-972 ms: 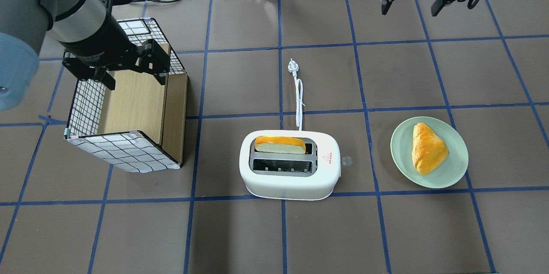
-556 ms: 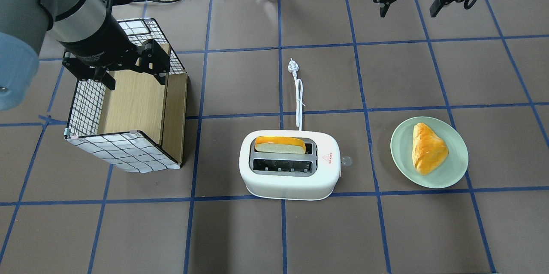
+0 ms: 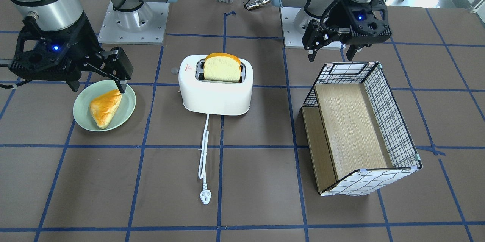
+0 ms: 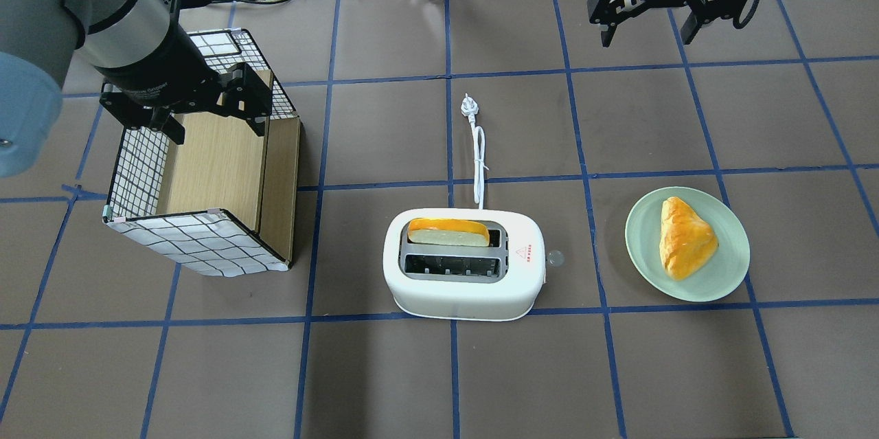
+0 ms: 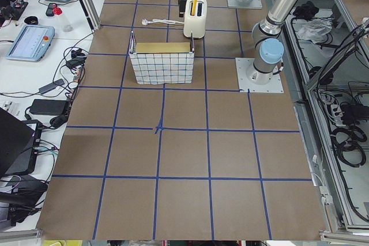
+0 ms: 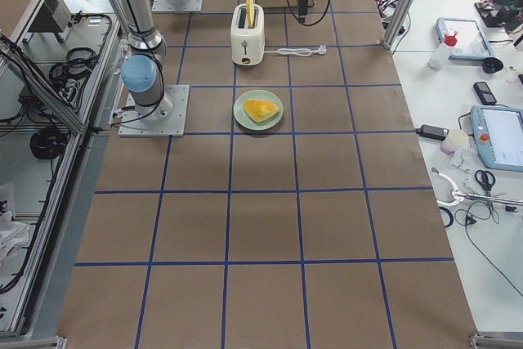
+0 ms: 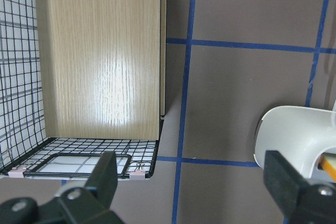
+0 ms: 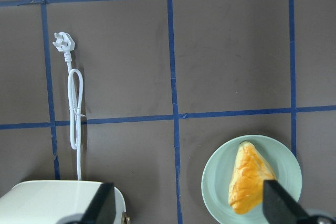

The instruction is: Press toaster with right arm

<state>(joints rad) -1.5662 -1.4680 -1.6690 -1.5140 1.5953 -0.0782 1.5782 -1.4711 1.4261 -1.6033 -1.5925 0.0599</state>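
The white two-slot toaster (image 4: pixel 460 291) stands mid-table with a slice of bread (image 4: pixel 448 231) in its far slot; it also shows in the front view (image 3: pixel 216 94). Its small round knob (image 4: pixel 555 258) sticks out of the end facing the plate. Its white cord and plug (image 4: pixel 468 106) lie on the table beyond it. My right gripper (image 4: pixel 645 39) is open and empty, high above the far right of the table, well away from the toaster. In the front view the right gripper (image 3: pixel 97 86) hangs above the plate. My left gripper (image 4: pixel 216 130) is open and empty over the basket.
A pale green plate (image 4: pixel 642 240) holding a golden pastry (image 4: pixel 687 240) sits right of the toaster. A grid-patterned wire basket (image 4: pixel 199 240) with a wooden floor lies on its side at the left. Cables and boxes lie beyond the table's far edge.
My right gripper has shifted a little to the left and nearer in the overhead view, still open. The left arm, toaster and plate have not moved.
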